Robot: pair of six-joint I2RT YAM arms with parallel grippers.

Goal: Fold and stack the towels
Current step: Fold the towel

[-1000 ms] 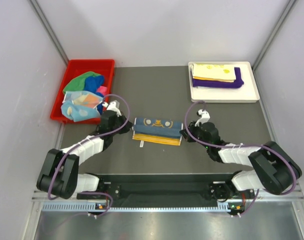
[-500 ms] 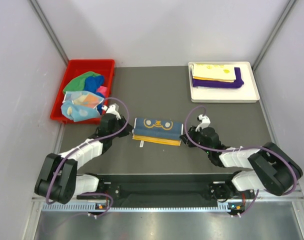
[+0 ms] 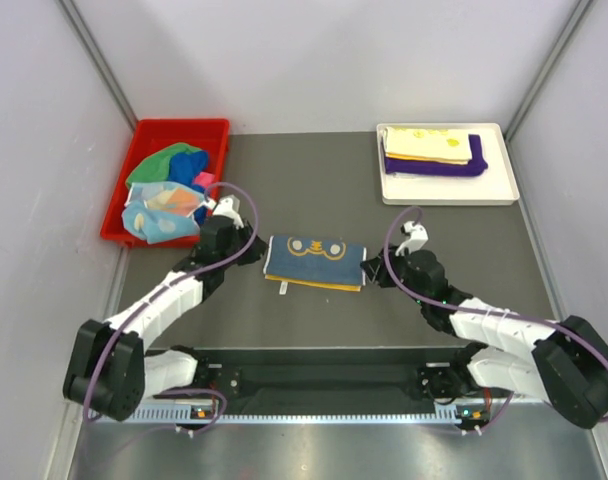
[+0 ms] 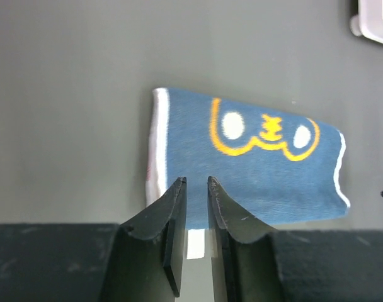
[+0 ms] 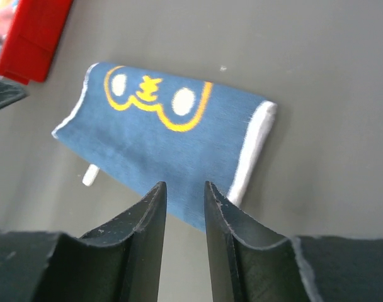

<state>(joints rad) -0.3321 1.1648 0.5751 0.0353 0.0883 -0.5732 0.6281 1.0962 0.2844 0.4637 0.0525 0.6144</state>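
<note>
A blue towel with a yellow animal face lies folded flat on the dark table, a white tag sticking out at its near edge. My left gripper is at its left end and my right gripper at its right end. In the left wrist view the jaws stand a narrow gap apart with nothing between them, just short of the towel. In the right wrist view the jaws are also slightly apart and empty, over the near edge of the towel.
A red bin at the back left holds loose towels: green, blue, pink, and orange-pink with teal dots. A white tray at the back right holds a folded yellow towel on a purple one.
Both arms have shifted slightly at the towel's ends. The yellow strip along the towel's near edge shows thinner now, and the towel lies flatter.
</note>
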